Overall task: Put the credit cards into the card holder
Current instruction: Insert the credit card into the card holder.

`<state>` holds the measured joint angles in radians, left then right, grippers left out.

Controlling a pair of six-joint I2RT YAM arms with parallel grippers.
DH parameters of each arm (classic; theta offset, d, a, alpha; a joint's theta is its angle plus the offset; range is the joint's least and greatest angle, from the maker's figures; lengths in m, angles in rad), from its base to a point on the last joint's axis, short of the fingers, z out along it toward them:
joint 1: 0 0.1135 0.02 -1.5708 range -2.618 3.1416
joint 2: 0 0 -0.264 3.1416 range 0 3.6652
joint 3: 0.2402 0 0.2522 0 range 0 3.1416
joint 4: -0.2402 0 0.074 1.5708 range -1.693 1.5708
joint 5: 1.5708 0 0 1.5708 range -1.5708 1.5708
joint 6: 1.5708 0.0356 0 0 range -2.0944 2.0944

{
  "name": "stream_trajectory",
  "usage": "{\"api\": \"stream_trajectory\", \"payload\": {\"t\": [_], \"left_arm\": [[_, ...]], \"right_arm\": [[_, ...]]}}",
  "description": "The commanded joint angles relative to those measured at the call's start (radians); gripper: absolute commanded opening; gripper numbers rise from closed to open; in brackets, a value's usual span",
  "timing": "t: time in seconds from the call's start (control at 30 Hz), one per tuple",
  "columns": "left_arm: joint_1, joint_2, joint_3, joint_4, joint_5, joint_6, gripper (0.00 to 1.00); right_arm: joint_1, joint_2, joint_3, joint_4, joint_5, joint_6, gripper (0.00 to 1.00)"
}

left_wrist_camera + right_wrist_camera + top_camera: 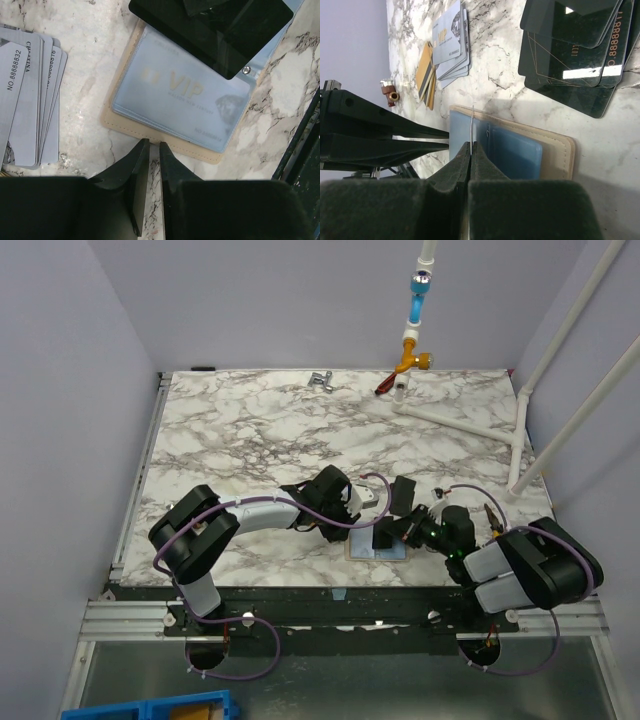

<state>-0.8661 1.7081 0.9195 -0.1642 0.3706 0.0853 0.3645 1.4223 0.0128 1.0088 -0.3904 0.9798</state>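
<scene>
I find the card holder (pixel 170 107) lying open on the marble table (pixel 250 430) near its front edge, a VIP card visible under its clear sleeve. My right gripper (pixel 470 150) is clenched on a thin card (pixel 472 125) held edge-up over the holder. My left gripper (pixel 154 150) is nearly closed, grasping nothing, just beside the holder's edge. Grey cards (pixel 30 100) lie fanned beside it; dark cards (pixel 575 50) lie apart.

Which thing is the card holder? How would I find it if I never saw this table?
Look at the near edge of the marble table, between the two robot grippers. The card holder lies flat and open there, beside a fan of grey cards. Only it has a tan stitched border and clear blue sleeves, one showing a grey VIP card.
</scene>
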Motion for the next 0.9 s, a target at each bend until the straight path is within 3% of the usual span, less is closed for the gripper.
{"api": "stream_trajectory", "payload": {"t": [0.0,0.63,0.87], "left_arm": [[-0.005,0.002,-0.010,-0.016,0.024,0.005,0.15],[-0.002,-0.007,-0.004,-0.025,0.030,0.004,0.13],[-0.002,-0.006,-0.002,-0.024,0.031,0.004,0.13]], "right_arm": [[-0.007,0.043,-0.053,0.072,-0.021,0.000,0.01],[-0.004,0.234,-0.084,0.269,-0.079,0.023,0.01],[-0.004,0.148,-0.087,0.133,-0.105,0.007,0.01]]}}
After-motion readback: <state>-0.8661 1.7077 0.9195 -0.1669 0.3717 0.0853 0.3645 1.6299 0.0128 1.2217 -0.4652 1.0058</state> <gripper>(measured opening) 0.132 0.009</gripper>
